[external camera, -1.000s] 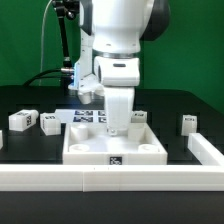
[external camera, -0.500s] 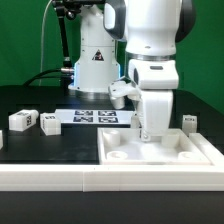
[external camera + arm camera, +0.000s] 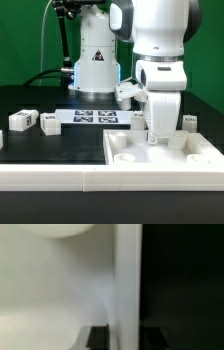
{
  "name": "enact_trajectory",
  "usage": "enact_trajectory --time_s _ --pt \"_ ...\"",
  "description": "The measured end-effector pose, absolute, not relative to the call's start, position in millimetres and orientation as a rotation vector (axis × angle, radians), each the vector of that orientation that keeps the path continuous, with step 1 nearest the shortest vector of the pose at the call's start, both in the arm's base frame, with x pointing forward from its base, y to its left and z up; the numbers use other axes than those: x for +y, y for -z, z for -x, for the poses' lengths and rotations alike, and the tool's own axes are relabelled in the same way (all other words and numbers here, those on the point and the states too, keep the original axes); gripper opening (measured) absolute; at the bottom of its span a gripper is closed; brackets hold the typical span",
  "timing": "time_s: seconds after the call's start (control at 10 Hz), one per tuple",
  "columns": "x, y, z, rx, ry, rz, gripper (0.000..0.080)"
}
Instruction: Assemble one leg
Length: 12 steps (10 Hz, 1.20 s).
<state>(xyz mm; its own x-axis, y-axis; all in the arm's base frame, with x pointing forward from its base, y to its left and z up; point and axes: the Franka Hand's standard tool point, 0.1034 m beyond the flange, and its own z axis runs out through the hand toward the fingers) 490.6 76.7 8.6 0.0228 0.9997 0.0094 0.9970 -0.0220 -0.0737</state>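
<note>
My gripper [image 3: 155, 136] is shut on the far rim of the large white square tray-like piece [image 3: 128, 156], which lies flat at the exterior view's right. In the wrist view the two dark fingertips [image 3: 97, 338] straddle that thin white rim [image 3: 127, 280], the gripper [image 3: 125, 339] closed around it. Two legs, small white posts with marker tags, lie at the exterior view's left [image 3: 22, 119] [image 3: 48, 123]. Another leg [image 3: 188, 122] stands at the right, behind the tray-like piece. None of the legs is held.
The marker board [image 3: 95, 116] lies on the black table in front of the robot base. A long white fence [image 3: 55, 178] runs along the table's front edge, and the tray-like piece sits against it.
My gripper has moved towards the exterior view's right, dragging the tray-like piece with it from the middle to the right side. The legs have not moved.
</note>
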Motion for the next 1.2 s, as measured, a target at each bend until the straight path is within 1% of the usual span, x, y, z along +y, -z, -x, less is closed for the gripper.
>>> enact_trajectory --time_s 0.1,0.2,0.3,0.4,0.5,0.6,0.9,1.2 --pt "76.5 -8.5 -490.5 -2.154 -0.069 2.203 0.029" --pt "76.4 -8.4 -490.5 -2.154 -0.069 2.204 0.029" --pt "76.4 -8.3 -490.4 -2.153 -0.07 2.204 0.049" --pt "76.3 -8.3 -490.4 -2.153 -0.07 2.204 0.0596" --pt "76.2 -8.2 -490.4 -2.153 -0.07 2.204 0.0596" --pt "76.1 -8.2 -490.4 -2.153 -0.07 2.204 0.0638" --pt "76.8 -9.5 -490.4 -2.145 -0.072 2.213 0.0646" --pt "86.6 -47.5 -485.4 -2.078 -0.099 2.312 0.0649"
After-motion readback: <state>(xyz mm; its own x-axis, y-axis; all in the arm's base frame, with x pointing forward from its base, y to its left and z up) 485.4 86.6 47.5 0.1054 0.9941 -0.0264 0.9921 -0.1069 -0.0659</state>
